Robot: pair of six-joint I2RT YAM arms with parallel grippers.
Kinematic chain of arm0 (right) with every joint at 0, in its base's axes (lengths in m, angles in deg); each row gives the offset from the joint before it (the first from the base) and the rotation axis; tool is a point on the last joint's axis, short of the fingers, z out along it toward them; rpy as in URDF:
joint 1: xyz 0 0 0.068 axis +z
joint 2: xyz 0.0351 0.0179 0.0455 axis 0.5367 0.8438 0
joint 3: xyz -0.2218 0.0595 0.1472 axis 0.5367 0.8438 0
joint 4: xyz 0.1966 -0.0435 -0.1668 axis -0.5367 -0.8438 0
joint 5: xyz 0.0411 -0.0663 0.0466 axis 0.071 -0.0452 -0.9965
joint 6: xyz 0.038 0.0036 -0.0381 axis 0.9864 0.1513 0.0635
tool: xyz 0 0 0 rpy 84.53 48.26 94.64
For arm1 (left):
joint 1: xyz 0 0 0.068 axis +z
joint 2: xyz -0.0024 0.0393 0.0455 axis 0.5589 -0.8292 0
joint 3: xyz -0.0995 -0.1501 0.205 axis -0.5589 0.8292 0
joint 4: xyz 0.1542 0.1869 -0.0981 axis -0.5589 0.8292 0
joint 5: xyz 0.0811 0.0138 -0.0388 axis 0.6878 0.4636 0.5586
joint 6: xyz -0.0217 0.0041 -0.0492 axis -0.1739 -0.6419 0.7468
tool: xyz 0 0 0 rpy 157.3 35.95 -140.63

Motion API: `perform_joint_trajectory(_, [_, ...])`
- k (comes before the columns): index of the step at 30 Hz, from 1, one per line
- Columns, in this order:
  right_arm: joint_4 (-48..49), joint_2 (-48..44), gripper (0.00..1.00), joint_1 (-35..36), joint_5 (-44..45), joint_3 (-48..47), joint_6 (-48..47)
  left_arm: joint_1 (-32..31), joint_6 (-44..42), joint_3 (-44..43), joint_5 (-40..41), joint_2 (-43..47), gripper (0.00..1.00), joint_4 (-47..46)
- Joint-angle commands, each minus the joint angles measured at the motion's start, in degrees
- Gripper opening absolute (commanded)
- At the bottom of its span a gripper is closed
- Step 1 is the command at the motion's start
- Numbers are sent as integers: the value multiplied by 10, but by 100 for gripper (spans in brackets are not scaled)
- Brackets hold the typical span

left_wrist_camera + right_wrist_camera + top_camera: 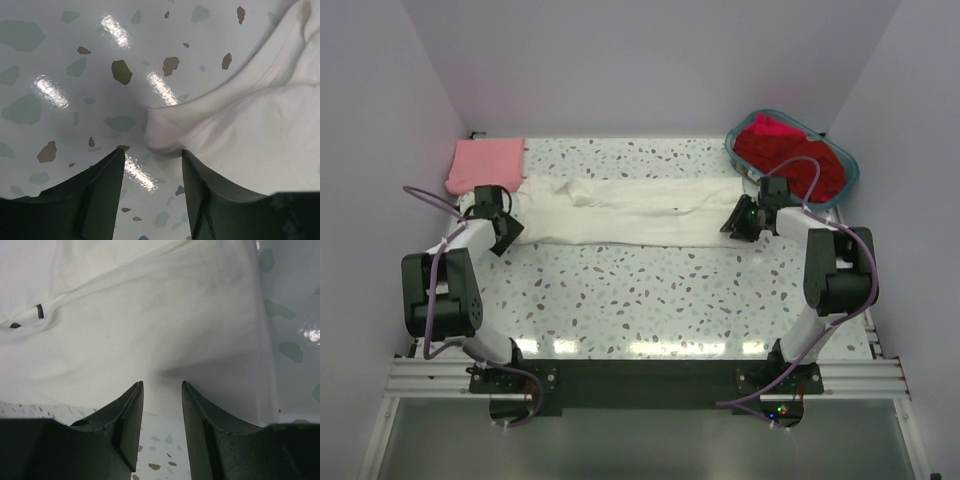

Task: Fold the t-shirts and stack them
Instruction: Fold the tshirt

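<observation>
Stretching as a long narrow band, the white shirt (pixel 640 210) lies flat across the far part of the worktop (pixel 650 295), and each of its ends is at one pincer. The left pincer (pixel 152 150) is open. A rounded fold of the shirt's edge lies just ahead of its tips, and part of it shows between them. The right pincer (pixel 162 383) is partly open above the shirt's near edge, with cloth under it but nothing pinched. A folded pink shirt (pixel 485 165) lies in the far left corner. Red shirts (pixel 790 155) fill a teal basket (pixel 732 140) in the far right corner.
</observation>
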Motion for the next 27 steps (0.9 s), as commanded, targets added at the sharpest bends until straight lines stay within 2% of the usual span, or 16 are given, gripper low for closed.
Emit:
perform_joint_trajectory(1, [39,-27,40,-16,-7,17,23,8,17,9,14,-15,53,-33])
perform_joint_trajectory(6, [31,-29,39,-46,23,50,31,17,16,9,24,-40,33,-31])
perform_joint_trajectory(8, [6,-29,38,-58,42,58,24,22,17,11,30,-41,22,-20])
perform_joint_trajectory(11, [-25,-36,38,-73,56,73,17,22,17,15,49,-34,12,8])
perform_joint_trajectory(14, [-60,-59,38,-84,83,90,9,23,17,24,64,-19,7,49])
perform_joint_trajectory(21, [-145,-137,38,-110,143,118,-22,23,2,111,72,94,8,106])
perform_joint_trajectory(24, [-131,-171,40,-106,123,110,-26,23,-13,119,88,124,18,112])
perform_joint_trajectory(25, [-126,-182,41,-100,105,103,-23,23,-17,112,92,126,25,121])
perform_joint_trajectory(27, [-136,-184,42,-63,108,61,-30,24,-28,73,101,129,34,134])
